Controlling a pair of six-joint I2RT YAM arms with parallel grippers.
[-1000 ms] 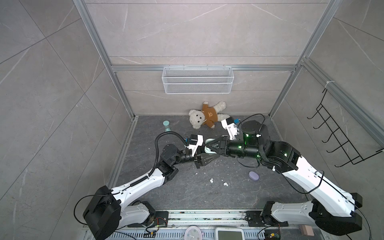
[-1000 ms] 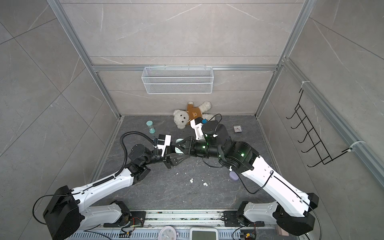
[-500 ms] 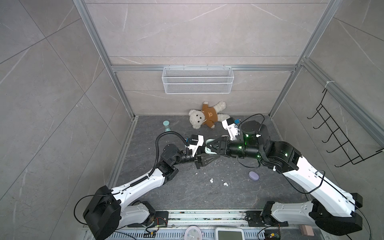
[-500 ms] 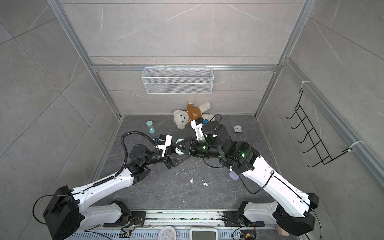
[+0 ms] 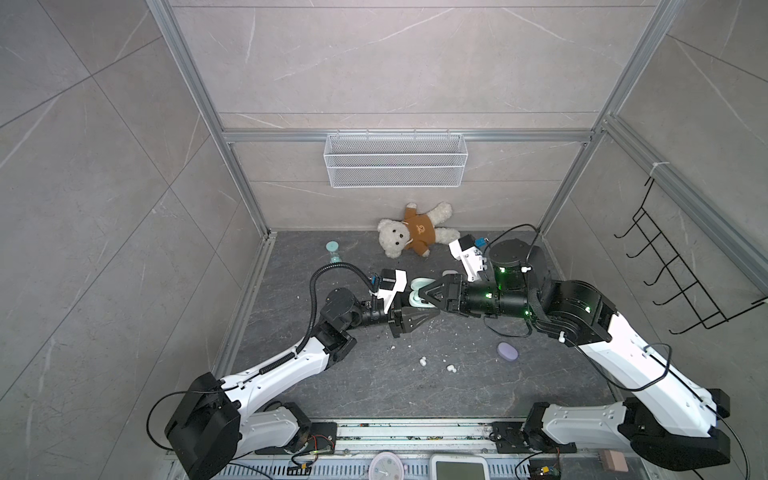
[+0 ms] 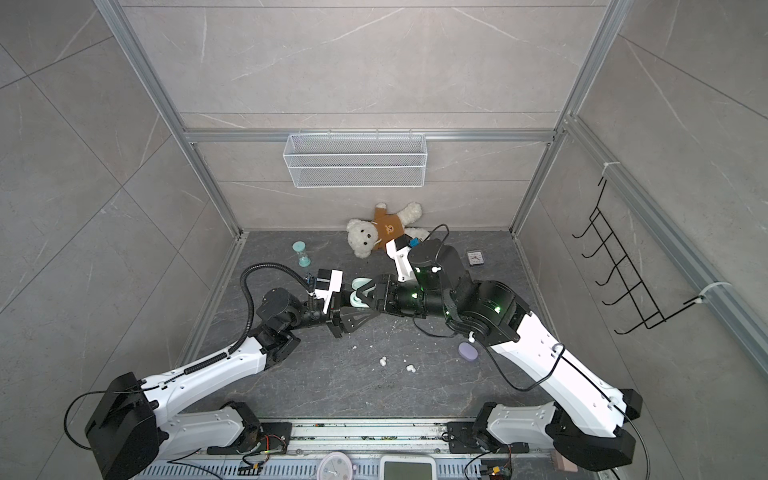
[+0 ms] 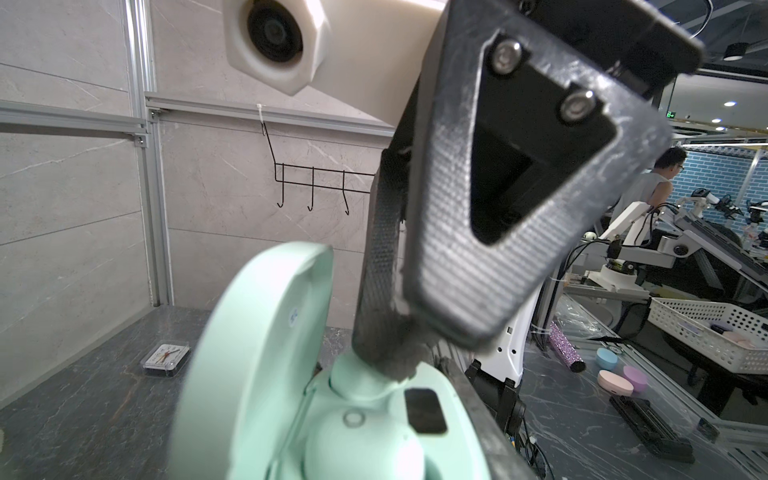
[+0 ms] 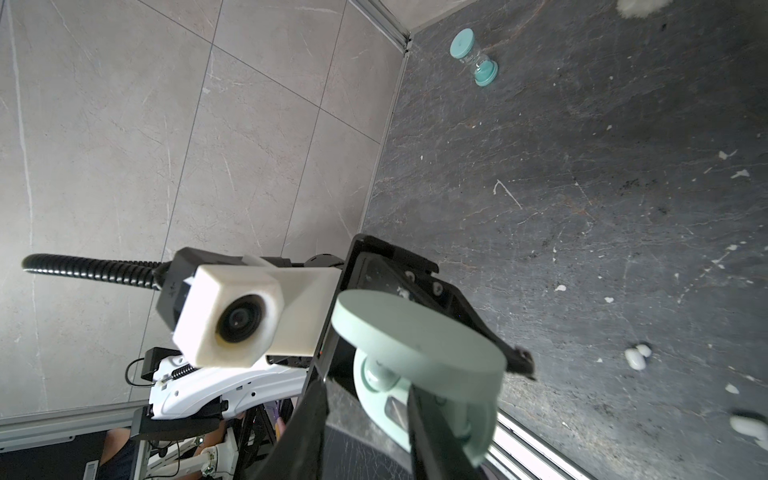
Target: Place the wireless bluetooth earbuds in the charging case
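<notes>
Case [image 7: 266, 332] sits clamped in my left jaws, lid up, so it can't slide; my right jaws, slightly parted, reach in from 3 o'clock, tips touching a mint earbud [image 7: 359, 376] in its socket.

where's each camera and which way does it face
both top views: high at the front, looking down at the grey tabletop; both arms show
left wrist: on left arm, facing the open mint charging case; right gripper fills it
right wrist: on right arm, looking down at the case and left gripper; own fingers show
shared: all see the case
</notes>
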